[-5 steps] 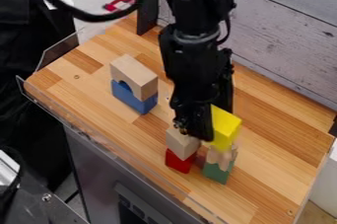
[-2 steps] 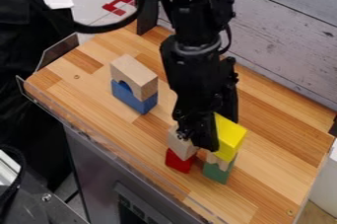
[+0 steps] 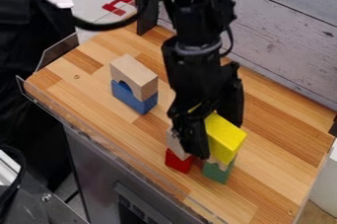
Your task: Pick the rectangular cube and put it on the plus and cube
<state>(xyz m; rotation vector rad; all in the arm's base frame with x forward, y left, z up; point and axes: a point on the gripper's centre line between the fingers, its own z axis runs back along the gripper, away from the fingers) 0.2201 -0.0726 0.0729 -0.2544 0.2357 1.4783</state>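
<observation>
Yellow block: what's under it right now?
Under the yellow block, a small part of a natural-wood piece shows, with a green block below that. The wood piece's top is covered, so I can't tell whether the yellow block touches it.

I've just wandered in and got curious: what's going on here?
A black robot arm is stacking toy blocks, it seems. It is down by a yellow block, at the top of a pile with a small wooden piece over a green block. The arm is letting go of the yellow one. Nearby, a pale block tops a red one, and a wooden arch tops a blue block.
</observation>
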